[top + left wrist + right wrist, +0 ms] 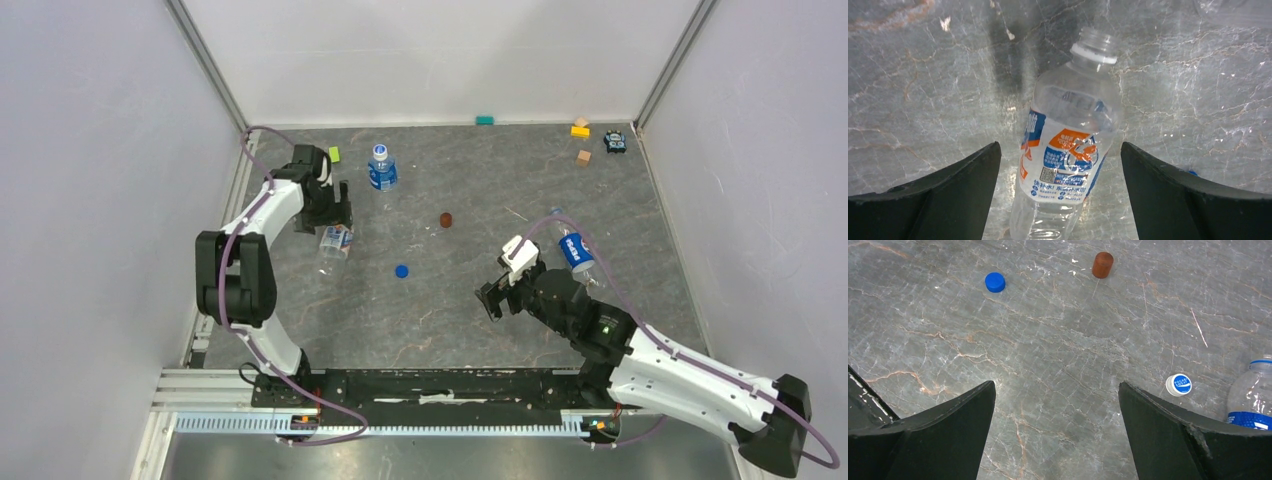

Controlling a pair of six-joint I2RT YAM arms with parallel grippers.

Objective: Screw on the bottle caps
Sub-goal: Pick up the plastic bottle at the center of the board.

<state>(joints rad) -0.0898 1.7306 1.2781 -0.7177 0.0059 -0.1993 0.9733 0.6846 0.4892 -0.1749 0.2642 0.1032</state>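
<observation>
- Ok, far left first: the left gripper (336, 212) (1059, 150) is spread wide and holds nothing. Its fingers (963, 185) stand either side of the bare-necked bottle (334, 247) (1068, 145), w/ a gap on each side, not touching.
- That bottle has no cap. It looks to be lying on the table (480, 200), neck pointing away from the left gripper, the label's orange patch facing up.
- Behind the left gripper, near the far wall: a small green block (334, 154).
- Further toward the far wall and off to that gripper's right: the capped bottle (382, 170), upright, whitish cap on top.
- Mid table: the blue cap (401, 270) (995, 282) lies flat, well ahead of the right gripper (497, 285) (1057, 387) and to its left, apart from every bottle.
- Brown disc (446, 219) (1103, 265): also well ahead of the right gripper, slightly to its right, near the blue cap but not touching.
- Right gripper: fingers wide apart, empty, only bare table btw them.
- White-blue cap (1179, 384): just past the tip of the right-hand finger, printed top up, near the third bottle (577, 253) (1255, 395) w/ a gap.
- Third bottle: to the right of the right gripper, partly hidden by that finger in the wrist cam. Top cam shows it slanted beside the arm. Can't tell if its neck is capped.
</observation>
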